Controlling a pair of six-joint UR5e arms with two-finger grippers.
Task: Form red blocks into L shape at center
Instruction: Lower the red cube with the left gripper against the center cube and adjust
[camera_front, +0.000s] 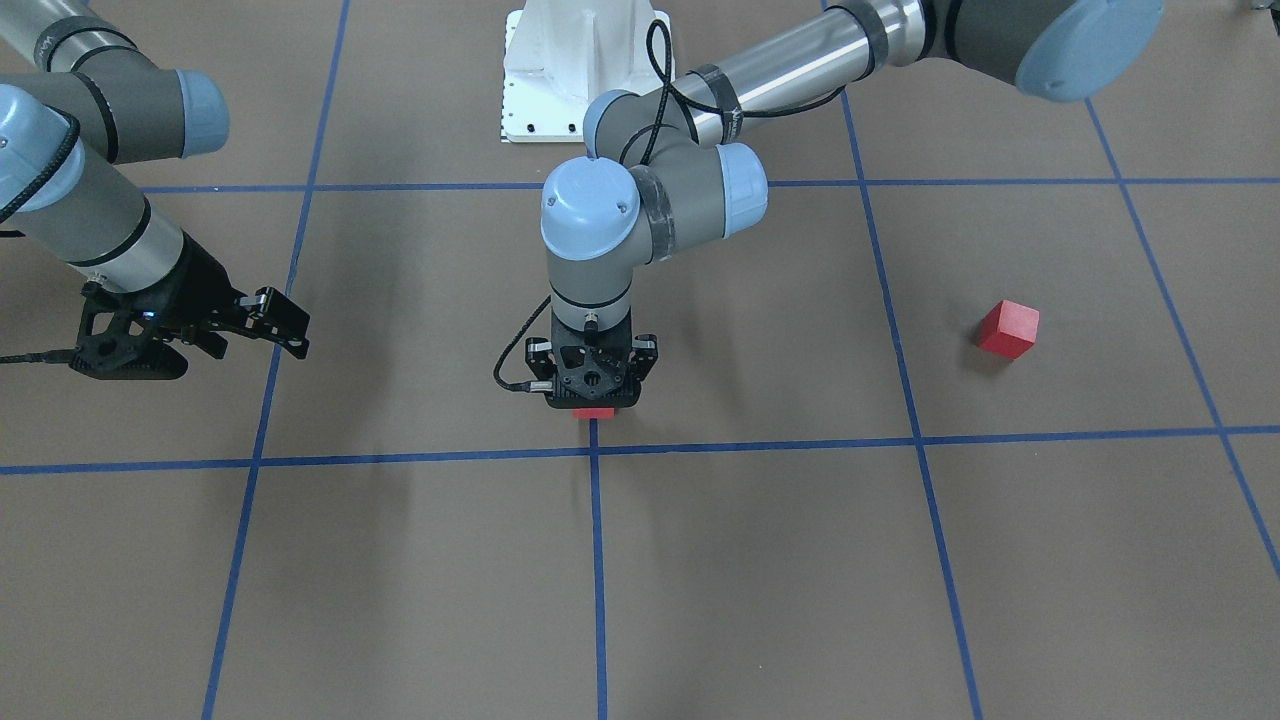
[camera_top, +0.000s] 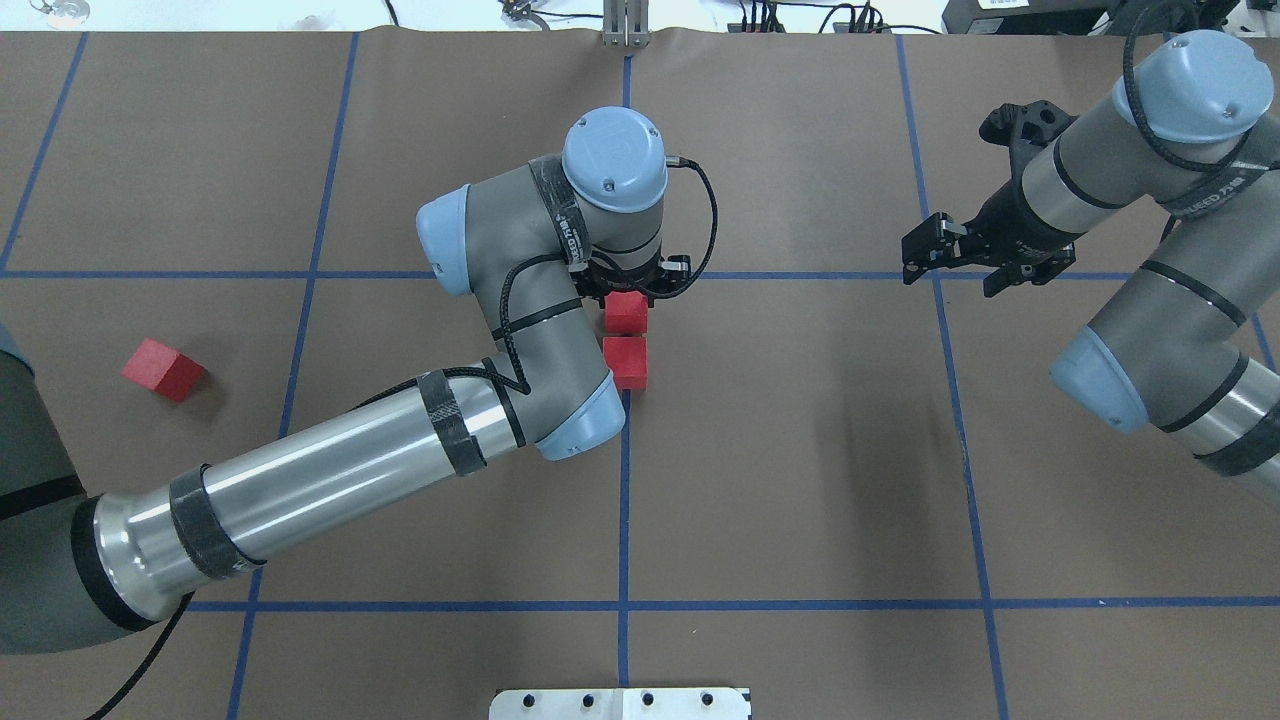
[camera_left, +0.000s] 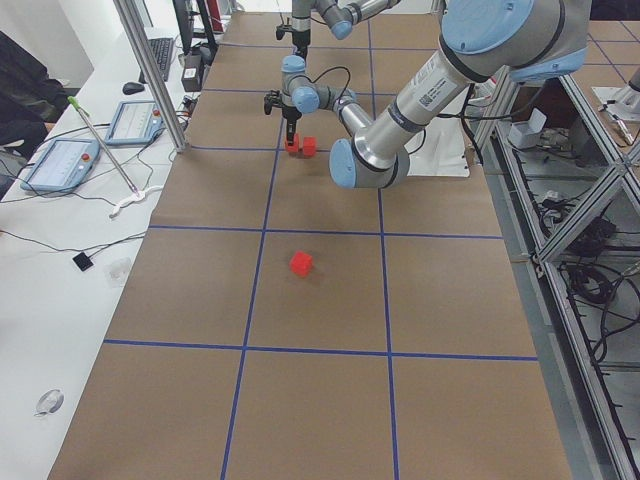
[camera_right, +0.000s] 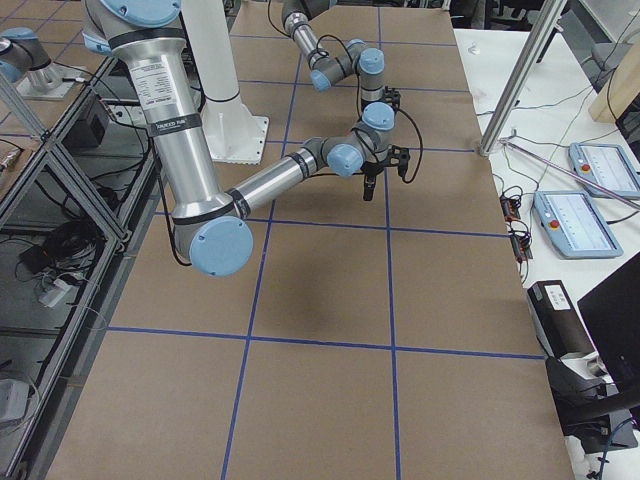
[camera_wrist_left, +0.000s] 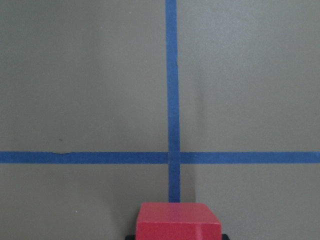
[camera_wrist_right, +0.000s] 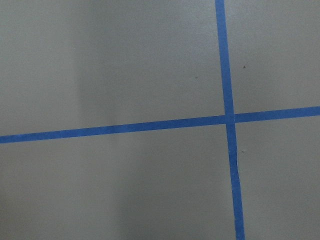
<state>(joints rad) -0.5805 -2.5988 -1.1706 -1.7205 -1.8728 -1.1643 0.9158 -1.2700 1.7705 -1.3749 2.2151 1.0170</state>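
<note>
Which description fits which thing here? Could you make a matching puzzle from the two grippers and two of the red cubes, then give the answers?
Things:
1. left gripper
2. right gripper
3. lone red block
4. near centre block

Descriptions:
A. lies alone, far out on the robot's left side
B. sits free on the middle tape line, next to another block
C. open and empty, off to the robot's right
D. closed on the far centre block

Pairs: 1-D, 2-C, 3-A, 4-B.
</note>
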